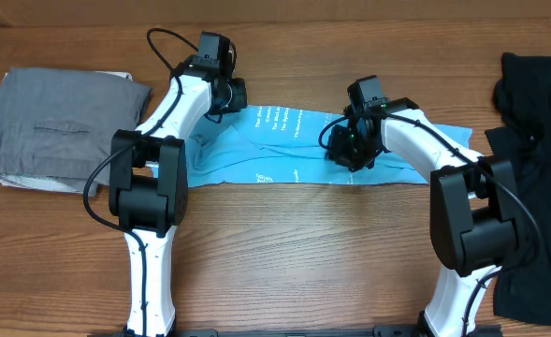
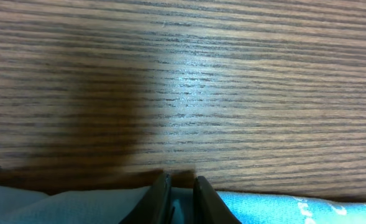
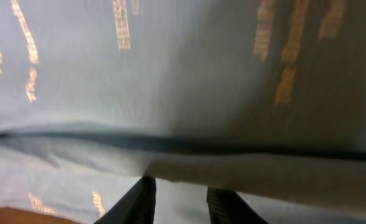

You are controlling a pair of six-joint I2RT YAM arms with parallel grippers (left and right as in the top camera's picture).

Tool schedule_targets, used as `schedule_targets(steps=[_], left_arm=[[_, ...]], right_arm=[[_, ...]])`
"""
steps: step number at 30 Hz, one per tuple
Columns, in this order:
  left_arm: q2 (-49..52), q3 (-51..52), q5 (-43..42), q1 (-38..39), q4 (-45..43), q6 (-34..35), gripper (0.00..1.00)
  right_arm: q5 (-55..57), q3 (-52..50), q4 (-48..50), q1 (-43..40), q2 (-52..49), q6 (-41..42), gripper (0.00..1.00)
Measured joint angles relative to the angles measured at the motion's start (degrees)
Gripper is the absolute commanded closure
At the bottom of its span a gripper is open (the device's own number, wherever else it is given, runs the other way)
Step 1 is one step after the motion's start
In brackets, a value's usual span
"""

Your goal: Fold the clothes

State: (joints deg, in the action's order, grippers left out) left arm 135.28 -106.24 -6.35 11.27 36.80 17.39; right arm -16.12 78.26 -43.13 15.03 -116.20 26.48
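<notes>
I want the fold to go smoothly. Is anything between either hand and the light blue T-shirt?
Nothing visible. On the T-shirt, the left hand sits at the left end, the right hand on the right half. The gray garment and black clothes lie off to the sides.

We see the light blue T-shirt (image 1: 284, 150) lying on the tabletop (image 1: 303, 243) as a long folded band running left to right, small white lettering facing up in short lines near its middle; its left end is rumpled, its lower edge straight
</notes>
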Motion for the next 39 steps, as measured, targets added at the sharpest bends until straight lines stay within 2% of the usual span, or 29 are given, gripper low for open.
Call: schedule_targets(steps=[8, 13, 19, 29, 33, 39], left_arm=[[0.0, -0.04, -0.02, 0.0, 0.33, 0.0, 0.8], [0.0, -0.07, -0.04, 0.0, 0.33, 0.0, 0.8], [0.0, -0.07, -0.04, 0.02, 0.39, 0.0, 0.79], [0.0, -0.22, -0.07, 0.02, 0.76, 0.0, 0.77], [0.0, -0.22, -0.07, 0.02, 0.74, 0.0, 0.76], [0.0, -0.22, -0.07, 0.02, 0.76, 0.0, 0.75]], right_arm=[[3.32, -0.28, 1.11, 0.0, 0.0, 1.77, 0.67], [4.96, -0.7, 1.25, 0.0, 0.0, 1.95, 0.55], [4.94, -0.7, 1.62, 0.02, 0.0, 2.12, 0.55], [5.46, -0.7, 1.18, 0.02, 0.0, 2.19, 0.65], [5.92, -0.7, 1.68, 0.0, 0.0, 2.19, 0.66], [6.32, -0.7, 2.08, 0.0, 0.0, 2.27, 0.81]])
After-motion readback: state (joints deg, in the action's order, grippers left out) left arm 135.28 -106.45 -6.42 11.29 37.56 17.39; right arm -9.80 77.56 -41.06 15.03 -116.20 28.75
